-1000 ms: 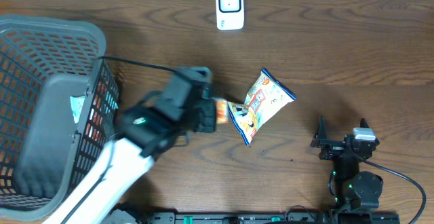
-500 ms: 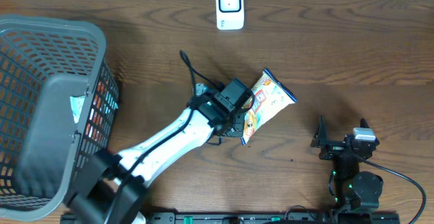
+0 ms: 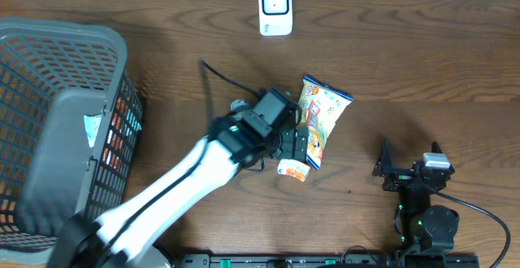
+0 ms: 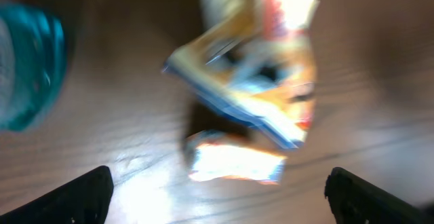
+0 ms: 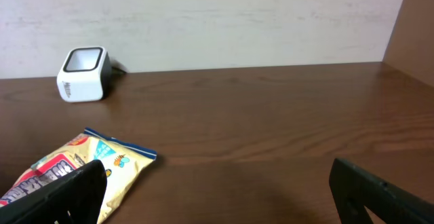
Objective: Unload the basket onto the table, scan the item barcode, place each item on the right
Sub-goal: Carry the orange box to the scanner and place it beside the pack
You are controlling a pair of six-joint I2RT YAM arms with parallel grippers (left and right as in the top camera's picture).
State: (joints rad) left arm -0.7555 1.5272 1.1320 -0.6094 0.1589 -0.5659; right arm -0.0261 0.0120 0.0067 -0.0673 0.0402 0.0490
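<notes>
A yellow snack bag (image 3: 324, 111) lies at mid-table. A small orange and white packet (image 3: 293, 170) lies just below it. My left gripper (image 3: 304, 146) hovers between the two, open and holding nothing. The left wrist view is blurred: the packet (image 4: 234, 163) lies on the wood ahead of my open left gripper (image 4: 217, 187), with the bag (image 4: 264, 75) beyond it. The white barcode scanner (image 3: 275, 8) stands at the far edge. My right gripper (image 3: 382, 169) rests open near the front right. Its wrist view shows the bag (image 5: 81, 168) and the scanner (image 5: 83, 73) past the empty right gripper (image 5: 217, 187).
A grey plastic basket (image 3: 57, 130) holding packaged goods fills the left side. A blurred teal object (image 4: 27, 68) shows at the left of the left wrist view. A pale wall (image 5: 203, 20) runs behind the table's far edge.
My left gripper carried the small packet rightward to the snack bag and opened. The packet now lies loose on the table, and the bag has turned more upright. The right arm stayed still.
</notes>
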